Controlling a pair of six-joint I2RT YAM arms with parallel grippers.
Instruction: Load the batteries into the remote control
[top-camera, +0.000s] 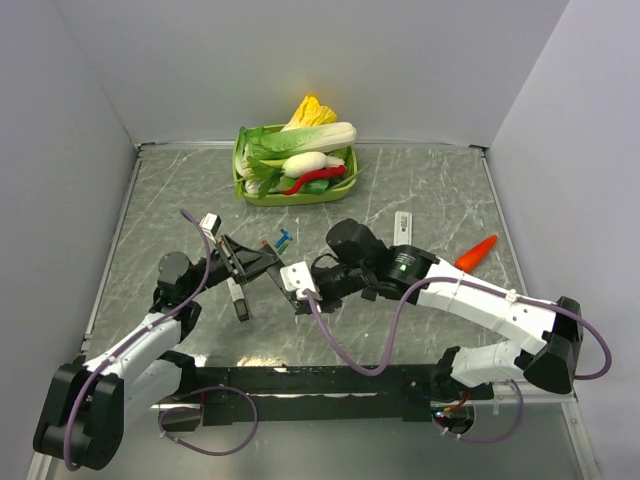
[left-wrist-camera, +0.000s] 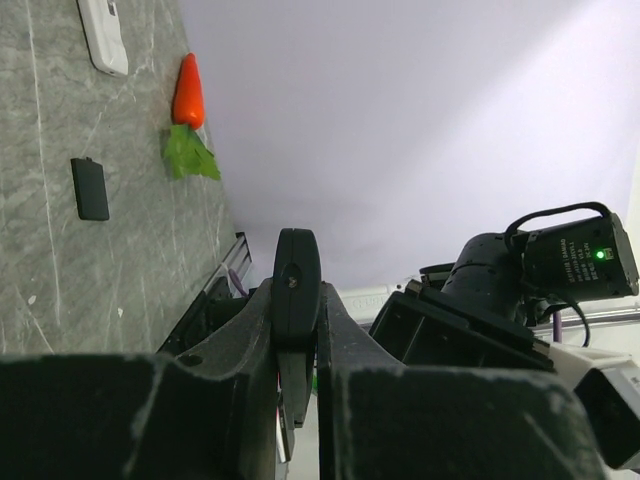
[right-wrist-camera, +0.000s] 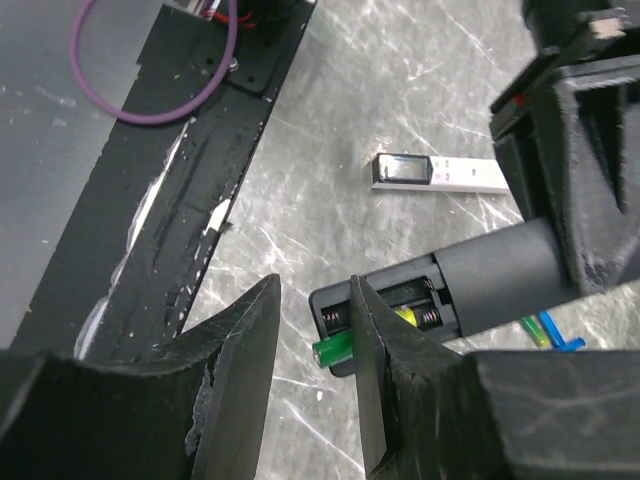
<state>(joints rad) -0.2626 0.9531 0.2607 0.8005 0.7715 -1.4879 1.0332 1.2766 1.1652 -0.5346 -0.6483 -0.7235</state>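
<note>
My left gripper (top-camera: 243, 262) is shut on a black remote control (top-camera: 268, 262) and holds it off the table, edge-on between its fingers (left-wrist-camera: 297, 270). In the right wrist view the remote (right-wrist-camera: 500, 275) shows its open battery bay with a yellow-green battery (right-wrist-camera: 405, 318) inside. A green battery (right-wrist-camera: 333, 351) pokes out past the bay's end, partly behind my right gripper's (right-wrist-camera: 314, 300) far finger. That gripper is open, its jaws straddling the remote's end, with a gap between the battery tip and the near finger. Loose blue and green batteries (top-camera: 283, 240) lie on the table.
A white remote (right-wrist-camera: 440, 173) lies below the held one, and another white remote (top-camera: 403, 225) lies further right. A black battery cover (left-wrist-camera: 90, 188) and a toy carrot (top-camera: 477, 252) lie on the table. A green basket (top-camera: 243, 185) of toy vegetables stands at the back.
</note>
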